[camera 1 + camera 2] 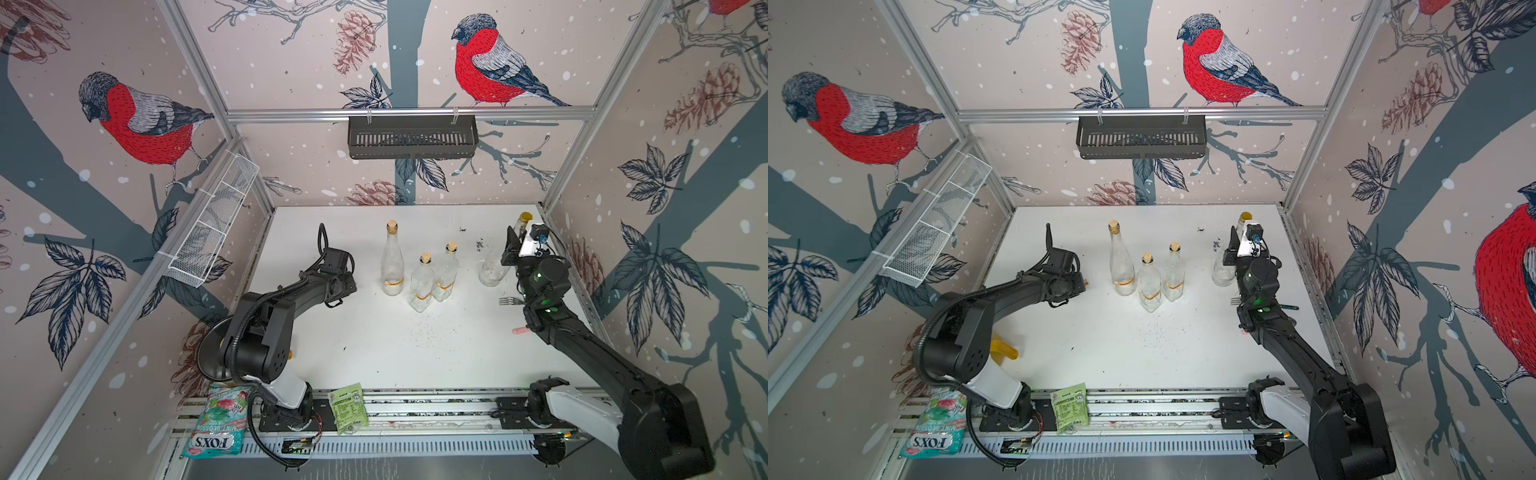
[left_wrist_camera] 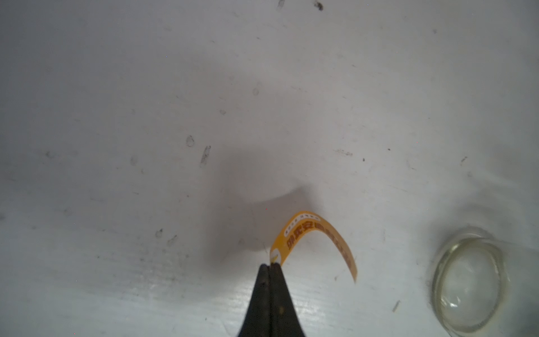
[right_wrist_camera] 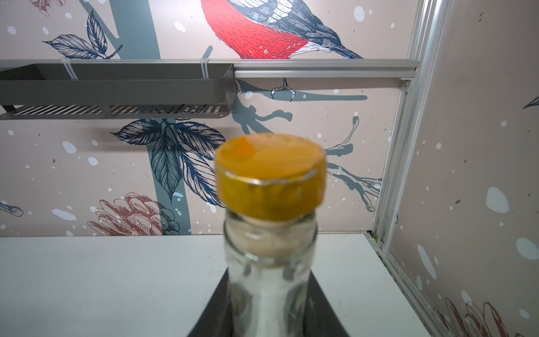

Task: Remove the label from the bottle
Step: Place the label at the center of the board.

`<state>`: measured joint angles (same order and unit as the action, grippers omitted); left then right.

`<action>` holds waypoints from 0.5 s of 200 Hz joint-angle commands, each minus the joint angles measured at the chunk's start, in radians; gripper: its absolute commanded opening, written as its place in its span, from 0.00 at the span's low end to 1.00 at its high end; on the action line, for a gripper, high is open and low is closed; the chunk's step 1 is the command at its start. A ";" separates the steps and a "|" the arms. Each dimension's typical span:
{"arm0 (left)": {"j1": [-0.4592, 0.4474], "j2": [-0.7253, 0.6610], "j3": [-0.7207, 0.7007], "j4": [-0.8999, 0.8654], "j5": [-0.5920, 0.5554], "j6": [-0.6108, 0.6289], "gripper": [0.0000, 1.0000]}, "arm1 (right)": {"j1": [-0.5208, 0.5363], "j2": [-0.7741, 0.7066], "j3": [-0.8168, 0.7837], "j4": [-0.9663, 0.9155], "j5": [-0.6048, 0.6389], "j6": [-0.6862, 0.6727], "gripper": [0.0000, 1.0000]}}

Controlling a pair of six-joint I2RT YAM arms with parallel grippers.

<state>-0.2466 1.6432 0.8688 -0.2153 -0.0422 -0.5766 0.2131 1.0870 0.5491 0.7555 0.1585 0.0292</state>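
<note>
The left fingers (image 2: 269, 272) are pressed tight together on one end of the orange label (image 2: 315, 233), which curls away from them in a free arc above the white worktop (image 2: 145, 116), touching no glass. A round glass base (image 2: 469, 283) stands near it, and I cannot tell which bottle it belongs to. On the right side of the worktop, near the back corner, the right fingers (image 3: 322, 309) are closed narrowly around the neck of the clear bottle (image 3: 269, 277), just below its yellow cap (image 3: 269, 178) (a cork plug shows under the cap, inside the neck). In both top views this bottle's body is bare clear glass, and its base seems to sit on the worktop, though the arm hides enough to leave that unsure. Three corked bottles (image 1: 392, 266) stand grouped mid-worktop between the two arms, each with an orange band low on its body. A fork (image 1: 508, 301) lies beside the right arm, and a green packet (image 1: 347, 409) and a sweets bag (image 1: 216, 424) rest on the front rail
</note>
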 commanded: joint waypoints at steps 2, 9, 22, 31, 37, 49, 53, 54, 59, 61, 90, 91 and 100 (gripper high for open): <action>0.016 0.045 0.046 -0.043 0.016 -0.025 0.00 | -0.042 0.042 0.036 0.174 -0.060 0.025 0.00; 0.024 0.058 0.063 -0.056 0.014 -0.022 0.00 | -0.056 0.058 0.044 0.177 -0.070 0.031 0.00; 0.034 0.081 0.091 -0.074 0.010 -0.020 0.00 | -0.075 0.085 0.052 0.193 -0.086 0.036 0.00; 0.043 0.097 0.110 -0.090 0.014 -0.019 0.00 | -0.079 0.099 0.054 0.204 -0.095 0.032 0.00; 0.048 0.109 0.122 -0.102 0.017 -0.015 0.00 | -0.081 0.106 0.055 0.211 -0.098 0.026 0.00; 0.056 0.129 0.145 -0.127 0.014 -0.008 0.00 | -0.082 0.120 0.055 0.225 -0.101 0.010 0.00; 0.058 0.136 0.159 -0.133 0.011 -0.006 0.00 | -0.083 0.125 0.057 0.226 -0.100 0.006 0.00; 0.059 0.138 0.161 -0.135 0.011 -0.006 0.00 | -0.083 0.126 0.058 0.226 -0.101 0.006 0.00; 0.062 0.148 0.170 -0.146 0.011 -0.002 0.00 | -0.084 0.132 0.061 0.225 -0.103 0.002 0.00; 0.064 0.151 0.174 -0.149 0.011 -0.001 0.00 | -0.085 0.134 0.061 0.226 -0.104 0.001 0.00; 0.087 0.183 0.214 -0.189 0.024 0.011 0.00 | -0.093 0.154 0.062 0.231 -0.125 -0.006 0.00; 0.088 0.183 0.215 -0.191 0.024 0.011 0.01 | -0.093 0.155 0.062 0.230 -0.126 -0.006 0.00; 0.095 0.187 0.224 -0.200 0.031 0.015 0.04 | -0.093 0.157 0.061 0.231 -0.133 -0.008 0.00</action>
<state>-0.1677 1.8160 1.0706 -0.3431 -0.0238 -0.5682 0.1215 1.2385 0.5980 0.8505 0.0574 0.0410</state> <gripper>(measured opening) 0.048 0.326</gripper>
